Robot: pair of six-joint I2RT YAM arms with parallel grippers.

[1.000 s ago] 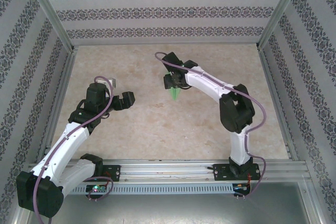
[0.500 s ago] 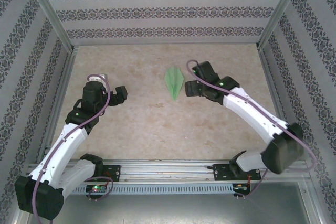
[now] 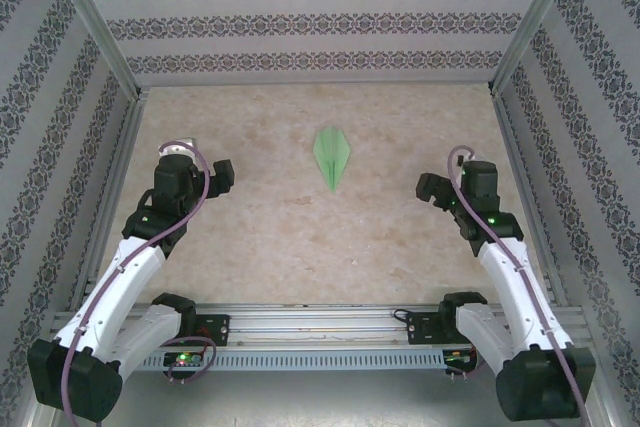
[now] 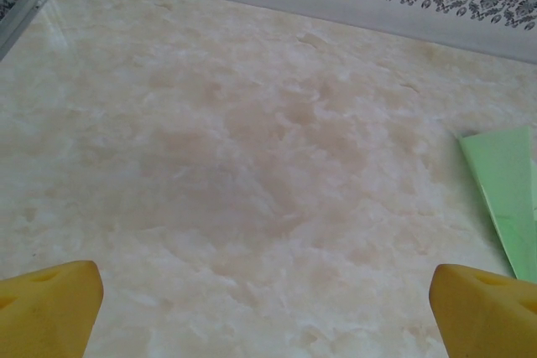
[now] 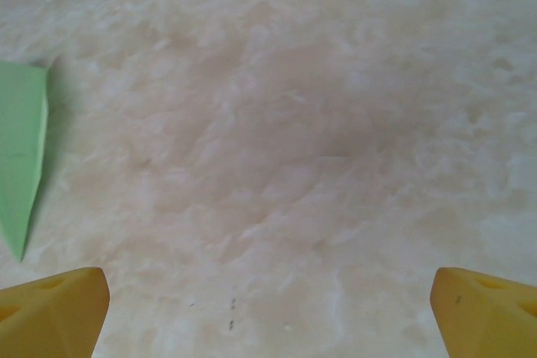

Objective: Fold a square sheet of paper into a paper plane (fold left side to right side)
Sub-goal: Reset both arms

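The light green square sheet of paper lies folded into a narrow paper plane point(image 3: 332, 155), flat on the table's middle with its tip toward the near side. A slice of the paper plane point(image 4: 506, 194) shows at the right edge of the left wrist view. The paper plane point(image 5: 20, 150) also shows at the left edge of the right wrist view. My left gripper point(image 3: 222, 175) hovers well to its left, open and empty, its yellow fingertips point(image 4: 50, 298) far apart. My right gripper point(image 3: 427, 187) hangs well to the right, open, with bare table between its fingertips point(image 5: 482, 303).
The marbled beige table point(image 3: 300, 237) is fenced by patterned walls and metal posts point(image 3: 520, 37). The arm bases sit on a rail point(image 3: 320, 325) along the near edge.
The right gripper opened wide and pulled back right and toward the near edge. The plane stayed flat on the table. The left arm drew back slightly left.
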